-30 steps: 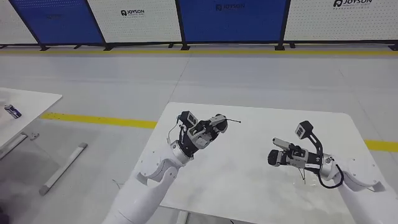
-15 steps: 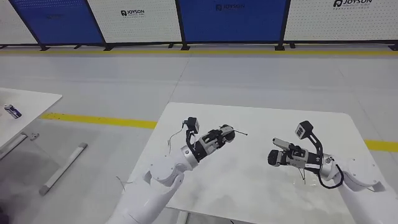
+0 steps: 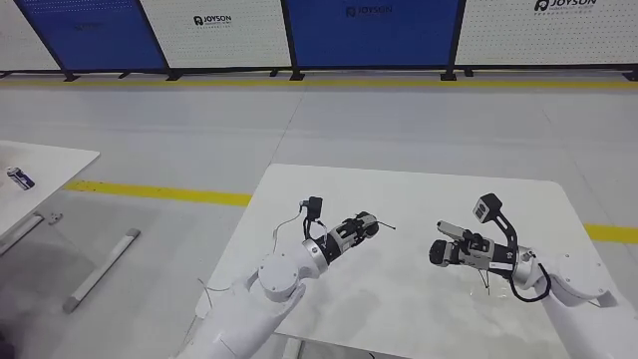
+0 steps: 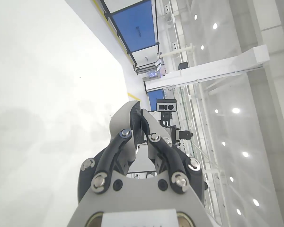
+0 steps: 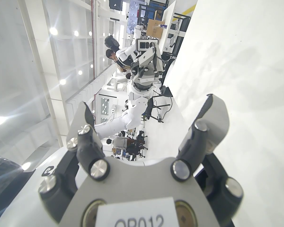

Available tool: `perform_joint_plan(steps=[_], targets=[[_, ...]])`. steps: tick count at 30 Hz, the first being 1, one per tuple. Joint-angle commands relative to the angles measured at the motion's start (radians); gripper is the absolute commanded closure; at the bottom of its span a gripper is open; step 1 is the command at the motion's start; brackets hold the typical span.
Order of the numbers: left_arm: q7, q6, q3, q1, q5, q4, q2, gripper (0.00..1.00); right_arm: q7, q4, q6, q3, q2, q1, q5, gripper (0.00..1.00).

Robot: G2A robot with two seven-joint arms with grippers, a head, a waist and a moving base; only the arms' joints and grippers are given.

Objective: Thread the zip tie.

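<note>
Frame centre: the left gripper (image 3: 366,224) pinches a thin black plastic zip tie (image 3: 387,225). Right of centre, the right gripper (image 3: 440,240) is spread wide.

The left claw (image 4: 140,112) pinches a thin zip tie (image 4: 141,125) above the table (image 4: 42,72).

surface: table (image 3: 419,184) | top: white, faintly glossy | under: grey floor (image 3: 299,130)

A white table (image 3: 419,194) stands before pegboard panels (image 3: 369,10).
</note>
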Motion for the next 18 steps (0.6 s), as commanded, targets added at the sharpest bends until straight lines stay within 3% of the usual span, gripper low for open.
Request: perform_joint_plan(steps=[1,5,9,18], targets=[[0.000,0.000,0.000,0.000,0.000,0.000,0.000,1.00,0.000,0.000,0.000,0.000,0.000,0.000,0.000,0.00],[0.028,0.052,0.011,-0.014,0.091,0.016,0.002,1.00,0.000,0.000,0.000,0.000,0.000,0.000,0.000,0.00],[0.015,0.063,0.027,-0.020,0.251,0.024,0.011,1.00,0.000,0.000,0.000,0.000,0.000,0.000,0.000,0.00],[0.031,0.056,0.025,-0.016,0.262,0.021,0.011,1.00,0.000,0.000,0.000,0.000,0.000,0.000,0.000,0.00]])
